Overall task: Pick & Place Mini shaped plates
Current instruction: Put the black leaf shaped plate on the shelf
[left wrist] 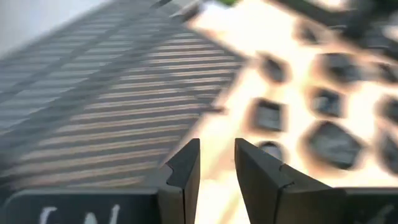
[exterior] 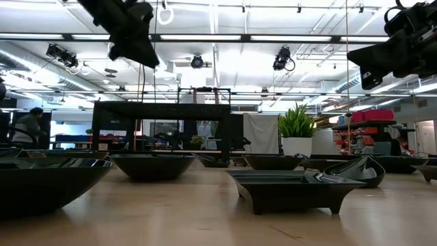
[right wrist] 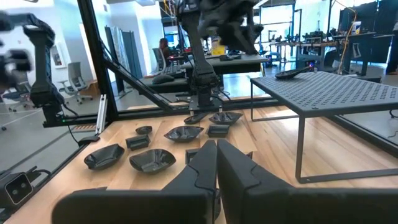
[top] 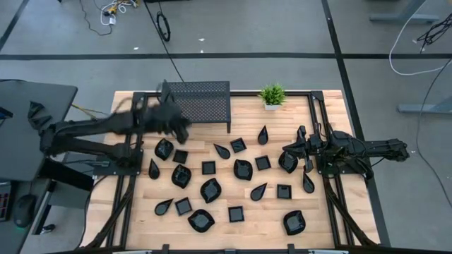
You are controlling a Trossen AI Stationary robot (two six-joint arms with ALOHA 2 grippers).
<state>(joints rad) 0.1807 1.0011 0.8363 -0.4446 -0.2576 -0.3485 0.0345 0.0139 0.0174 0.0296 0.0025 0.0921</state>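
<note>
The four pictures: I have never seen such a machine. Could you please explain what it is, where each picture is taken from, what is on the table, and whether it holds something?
It is a robot with two dark arms at a wooden table. One picture looks down from above, one looks level across the table top, and two come from cameras on the arms' wrists.

On the table lie many small black plates, a black perforated rack and a small green plant.

The left gripper hangs beside the rack, fingers slightly apart, empty. The right gripper waits at the table's right side, fingers closed, holding nothing.
</note>
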